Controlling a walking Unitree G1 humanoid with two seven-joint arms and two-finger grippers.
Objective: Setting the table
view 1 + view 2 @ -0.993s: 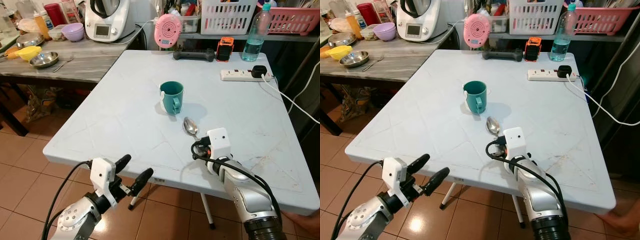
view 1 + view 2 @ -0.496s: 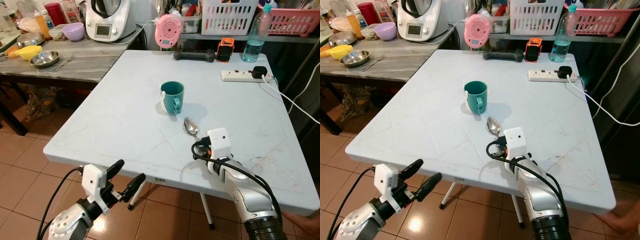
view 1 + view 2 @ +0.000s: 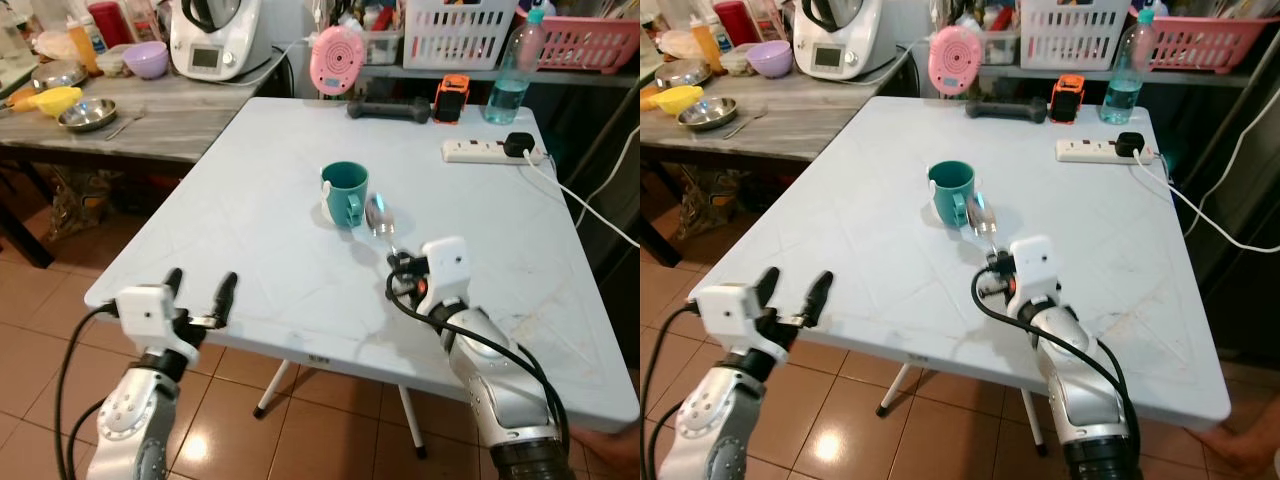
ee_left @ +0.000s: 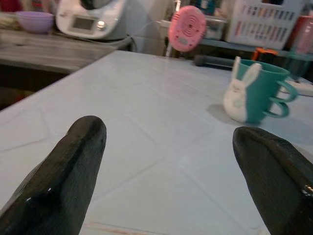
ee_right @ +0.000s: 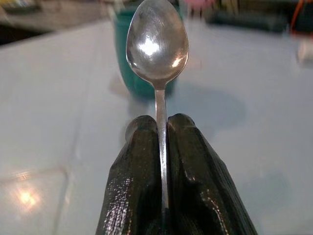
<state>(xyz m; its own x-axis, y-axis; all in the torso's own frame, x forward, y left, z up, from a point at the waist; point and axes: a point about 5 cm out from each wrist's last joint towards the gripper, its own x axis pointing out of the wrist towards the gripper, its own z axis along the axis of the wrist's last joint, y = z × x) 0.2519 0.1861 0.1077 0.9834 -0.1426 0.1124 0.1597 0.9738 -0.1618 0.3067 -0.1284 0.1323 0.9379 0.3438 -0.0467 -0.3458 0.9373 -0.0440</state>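
Teal mug point(image 3: 345, 193) stands mid-desk point(image 3: 240, 240); right tool point(image 5: 163, 147) pinches the spoon point(image 5: 157, 44) raised beside it, unplaced; left tool point(image 4: 171, 171) gapes wide near the front edge.

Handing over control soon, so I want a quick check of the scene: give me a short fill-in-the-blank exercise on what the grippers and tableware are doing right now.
1. The right gripper is shut on the handle of a ____.
2. The spoon's bowl is raised off the table beside the ____ mug.
3. The left gripper, at the near edge of the white table, has its fingers ____ and holds nothing.
4. The white figure on the mug's side, seen from the left wrist, is a ____.

Missing words: spoon; teal; open; rabbit
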